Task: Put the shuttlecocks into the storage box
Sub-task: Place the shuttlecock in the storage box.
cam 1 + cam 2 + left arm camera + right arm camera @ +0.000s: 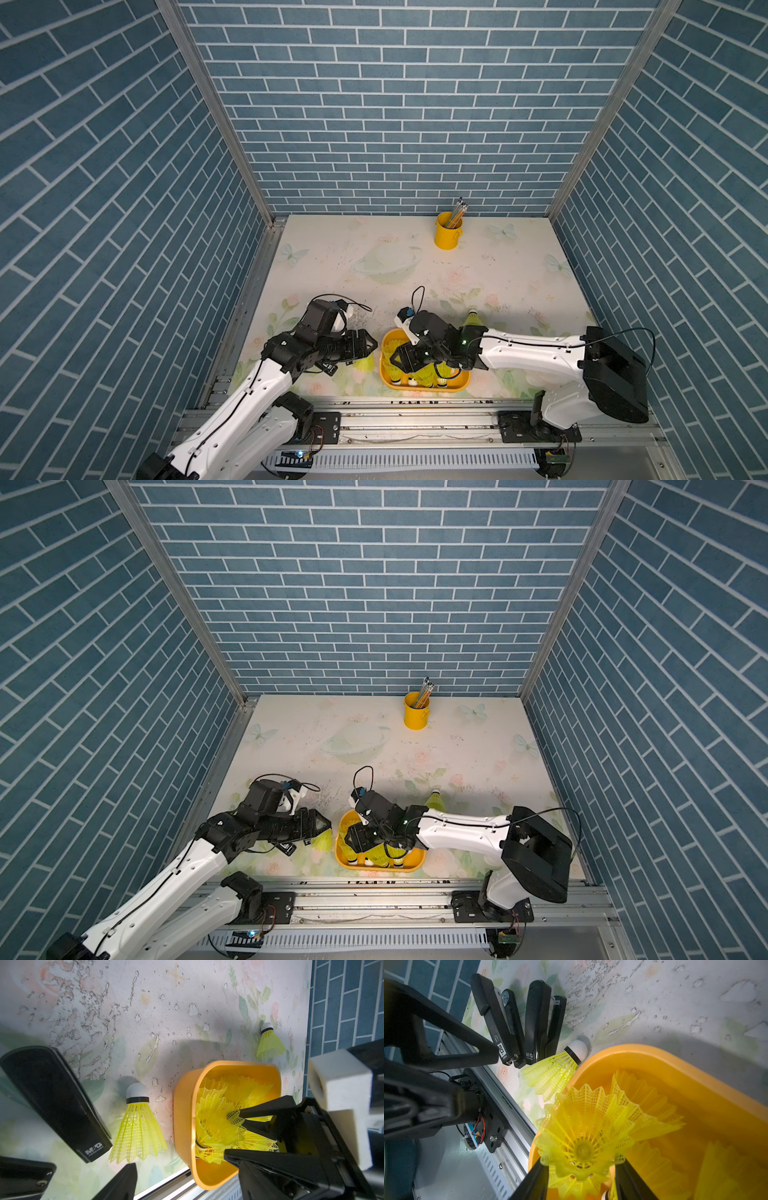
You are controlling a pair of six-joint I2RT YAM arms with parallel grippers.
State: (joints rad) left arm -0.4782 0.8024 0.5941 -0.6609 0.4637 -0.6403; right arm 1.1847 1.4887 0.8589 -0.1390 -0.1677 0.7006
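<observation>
Bench point(374, 257): floral sheet carrying the whole set; two shuttlecocks lie on it outside the box, so the task is judged mostly done but not finished; a yellow pencil cup point(448, 232) stands well apart at the back.
Storage box point(182, 1109): orange-yellow, at the front edge of the bench between the two arms; holds a crowded cluster of stowed shuttlecocks point(216, 1105); their skirts overlap, so they cannot be counted.
Right claw point(581, 1167): above the box, pointing down into it; jaws parted, one to each side of the skirt of the central shuttlecock point(581, 1142), which sits among the others with its open end up; whether the fingers pinch it or have let go cannot be told.
Left claw point(368, 345): outside the box, just beside its left wall; jaws wide apart with nothing between them.
Staplers point(506, 1028): two, black, side by side on the bench; no part of the task.
Near shuttlecock point(138, 1124): on its side on the bench, between the staplers and the box wall, just beside both; just ahead of the left claw, not between its fingers; judged the likely next pick.
Far shuttlecock point(270, 1043): on the bench just beyond the box's far wall; apart from both claws.
</observation>
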